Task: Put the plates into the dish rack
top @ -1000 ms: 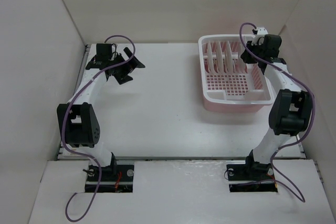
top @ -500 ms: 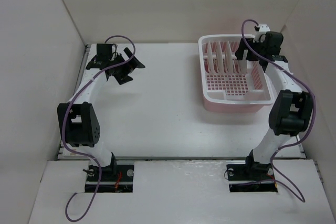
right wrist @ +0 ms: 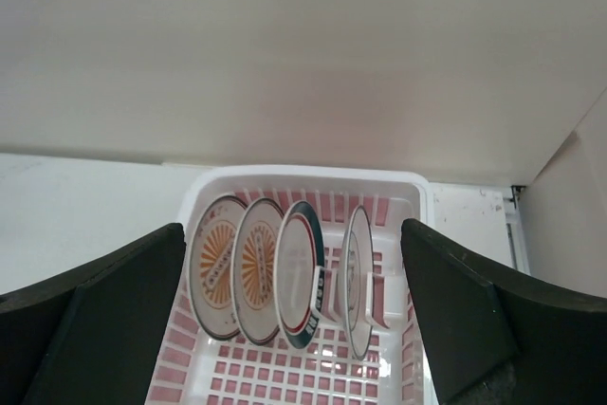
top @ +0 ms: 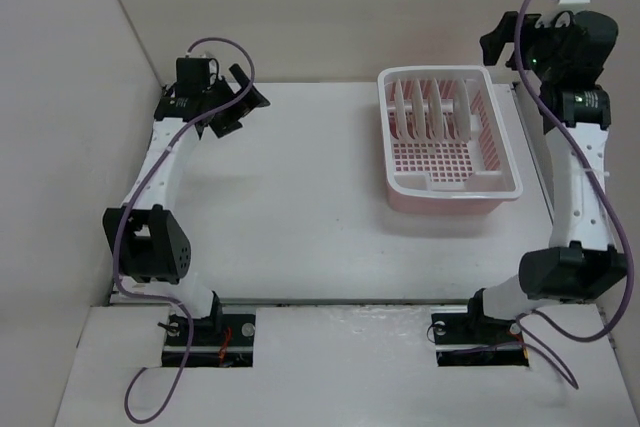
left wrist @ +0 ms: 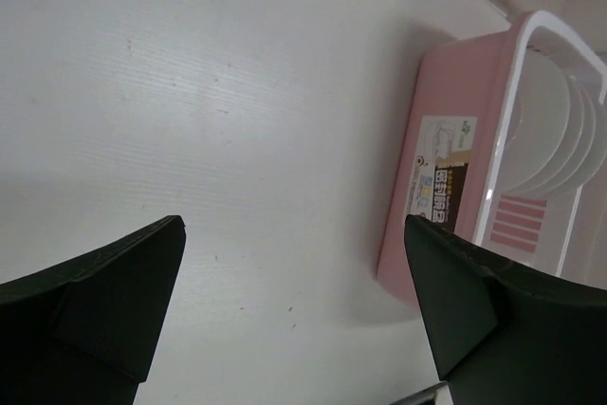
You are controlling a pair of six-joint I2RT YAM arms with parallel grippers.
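Top external: plates (top: 424, 110) upright in dish rack (top: 456, 188); left hand (top: 240, 107), right hand (top: 504, 41) spread, off its rim.

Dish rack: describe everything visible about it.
The dish rack is a pale pink rectangular basket, plastic by its look, with a white rim, a gridded perforated floor and upright white dividers. A printed label sits on one pink side wall. It stands level on the table, at its far right, holding four plates on edge between the dividers.
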